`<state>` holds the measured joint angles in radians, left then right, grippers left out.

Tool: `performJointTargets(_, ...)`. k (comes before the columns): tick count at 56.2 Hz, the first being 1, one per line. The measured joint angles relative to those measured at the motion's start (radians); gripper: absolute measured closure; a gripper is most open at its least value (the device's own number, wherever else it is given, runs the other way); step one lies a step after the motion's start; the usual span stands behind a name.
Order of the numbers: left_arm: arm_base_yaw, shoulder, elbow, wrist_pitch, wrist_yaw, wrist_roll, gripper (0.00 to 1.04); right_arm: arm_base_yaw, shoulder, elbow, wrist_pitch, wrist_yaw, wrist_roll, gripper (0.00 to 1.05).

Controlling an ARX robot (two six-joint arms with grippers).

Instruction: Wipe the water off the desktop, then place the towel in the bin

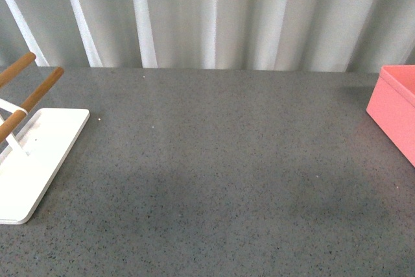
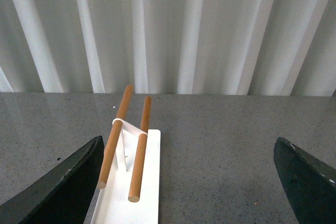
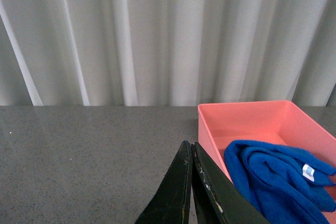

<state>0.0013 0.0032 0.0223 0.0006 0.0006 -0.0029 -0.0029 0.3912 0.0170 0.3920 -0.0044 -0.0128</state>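
The blue towel (image 3: 278, 179) lies crumpled inside the salmon-pink bin (image 3: 210, 129), a small white label showing on it. In the front view only a corner of the bin (image 1: 395, 111) shows at the right edge of the speckled grey desktop (image 1: 214, 167), and neither arm appears there. My right gripper (image 3: 190, 148) is shut with nothing in it, just outside the bin's near wall, above the desktop (image 3: 89, 156). My left gripper (image 2: 189, 182) is open and empty, its dark fingers (image 2: 63, 187) wide apart over the desktop (image 2: 220, 145).
A white rack base (image 1: 39, 157) with wooden rods (image 1: 29, 98) stands at the desktop's left; the same rack (image 2: 128, 148) lies between and ahead of my left fingers. A white pleated curtain (image 1: 214, 14) closes off the back.
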Motion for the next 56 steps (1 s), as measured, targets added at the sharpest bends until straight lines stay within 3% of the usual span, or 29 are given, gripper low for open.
performJointTargets(36, 0.000, 0.000, 0.000, 0.000, 0.000, 0.000, 0.07, 0.000, -0.216, 0.000, -0.213, 0.000, 0.002, 1.01)
performJointTargets(41, 0.000, 0.000, 0.000, 0.000, 0.000, 0.000, 0.07, 0.000, -0.352, 0.000, -0.382, 0.001, 0.002, 1.01)
performJointTargets(56, 0.000, -0.001, 0.000, 0.000, 0.000, 0.000, 0.07, 0.000, -0.387, 0.000, -0.390, 0.003, 0.003, 1.01)
